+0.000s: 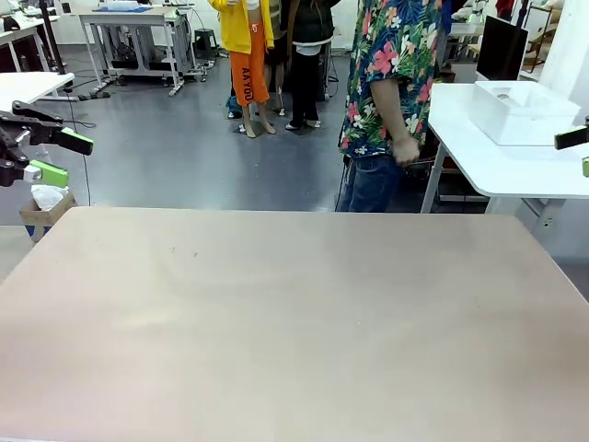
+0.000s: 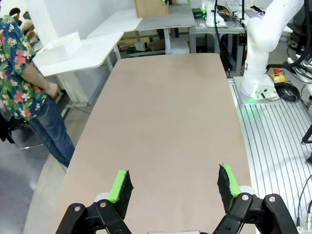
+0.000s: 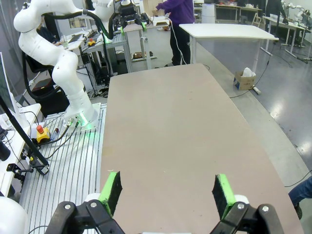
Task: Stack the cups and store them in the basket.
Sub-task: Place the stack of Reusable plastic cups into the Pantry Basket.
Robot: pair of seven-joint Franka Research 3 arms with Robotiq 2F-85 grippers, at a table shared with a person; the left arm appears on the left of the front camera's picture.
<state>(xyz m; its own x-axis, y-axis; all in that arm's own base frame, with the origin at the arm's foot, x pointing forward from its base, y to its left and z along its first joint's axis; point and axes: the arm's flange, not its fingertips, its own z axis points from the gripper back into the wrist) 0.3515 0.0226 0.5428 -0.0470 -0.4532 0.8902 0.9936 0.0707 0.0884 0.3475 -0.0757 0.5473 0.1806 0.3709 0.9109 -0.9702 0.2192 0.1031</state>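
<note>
The left gripper hangs above the left edge of the work table, off the surface. In the left wrist view its green-padded fingers stand wide apart, with nothing between them.

The tabletop in front of both arms is bare. On this evidence the task stands at its very start: no stacking step is in hand, and both arms appear to be at a waiting position.

At the far side, a person in a floral shirt stands turned toward a white side table, with one hand held low at the waist, near that table's edge.

The basket rests on that side table, well apart from the work table and beyond either gripper's present position. Its rim is level and the container sits upright. Nothing rises above the rim. The camera angle hides most of the interior, so its contents cannot be determined.

The right gripper is at the right edge of the front view, raised clear of the tabletop. In the right wrist view its jaws are spread fully and hold nothing.

Next move, as a judgement: the cups and the basket must first come within reach on the work table, probably by the person's hand. Either arm then needs a clear descent over one cup, jaws kept wide enough to span its tapered wall.
</note>
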